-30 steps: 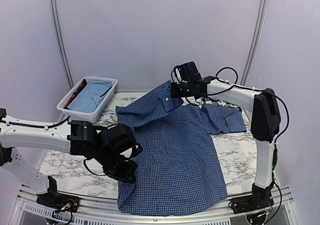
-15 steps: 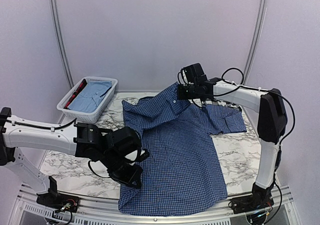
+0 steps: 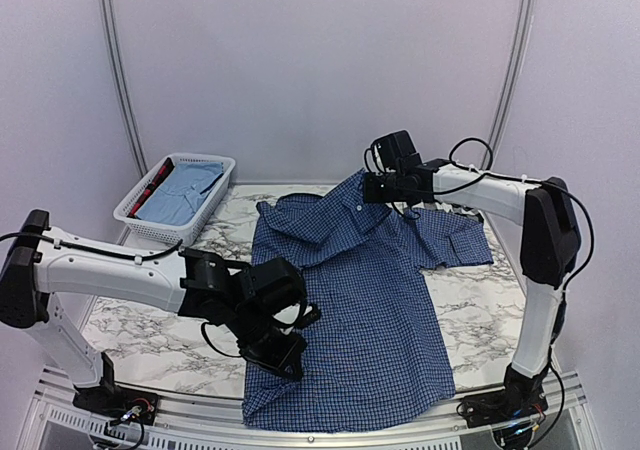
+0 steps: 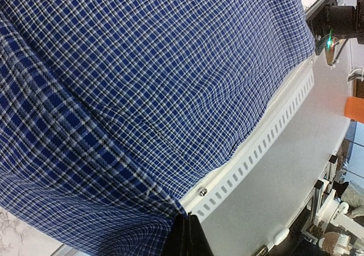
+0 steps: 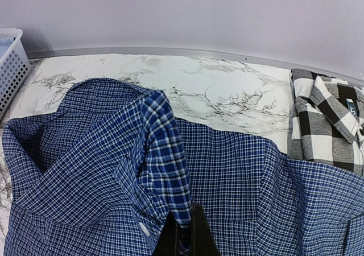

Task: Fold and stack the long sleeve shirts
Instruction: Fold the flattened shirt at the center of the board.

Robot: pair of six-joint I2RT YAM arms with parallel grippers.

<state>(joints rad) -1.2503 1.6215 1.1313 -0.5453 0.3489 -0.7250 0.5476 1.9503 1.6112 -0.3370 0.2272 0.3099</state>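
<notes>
The dark blue checked shirt (image 3: 360, 300) lies spread on the marble table, its near hem hanging over the front edge. My left gripper (image 3: 283, 355) is shut on the shirt's left side edge near the hem and holds it lifted over the body; the cloth (image 4: 114, 131) fills much of the left wrist view. My right gripper (image 3: 372, 187) is shut on the shirt's left sleeve near the cuff, at the back, and holds it raised. The black-and-white plaid shirt (image 5: 327, 122) lies folded at the back right, mostly hidden behind the right arm in the top view.
A white slatted basket (image 3: 178, 198) with a light blue garment stands at the back left. The table's metal front rail (image 4: 267, 142) runs under the hem. Bare marble (image 3: 150, 330) shows left of the shirt.
Both grippers have moved to the right with the shirt's left side, folding it further over the body. The left arm has reached further across the table.
</notes>
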